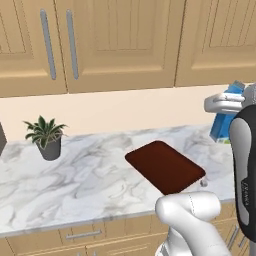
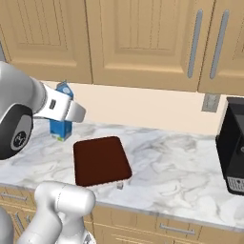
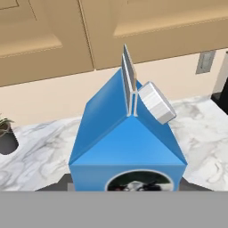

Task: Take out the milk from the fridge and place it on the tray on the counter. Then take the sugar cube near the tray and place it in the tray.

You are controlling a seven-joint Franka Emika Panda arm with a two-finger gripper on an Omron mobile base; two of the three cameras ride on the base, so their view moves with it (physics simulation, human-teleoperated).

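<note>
- My claw [image 2: 61, 110] pinches the milk [image 2: 61, 125]; the carton hangs at my wrist, clear above the counter [image 2: 171, 167].
- Left base view: milk [image 1: 226, 120] at 3 o'clock of frame, partly behind my dark forearm.
- Hand view: milk [image 3: 128, 138] dead centre, gable ridge at 12 o'clock, white cap on the slope toward 2 o'clock. My fingertips are hidden below it.
- Tray [image 2: 101, 160] flat on the counter, nothing on it; milk sits toward 10 o'clock of it in the right base view, toward 2 o'clock in the left base view.
- Sugar cube [image 2: 120, 186] on the marble just off the tray's near corner, at 5 o'clock of it, not in the tray.
- Potted plant [image 1: 47, 136] at 9 o'clock in the left base view, well apart from the tray.
- Black coffee machine [image 2: 232, 147] at 3 o'clock in the right base view.
</note>
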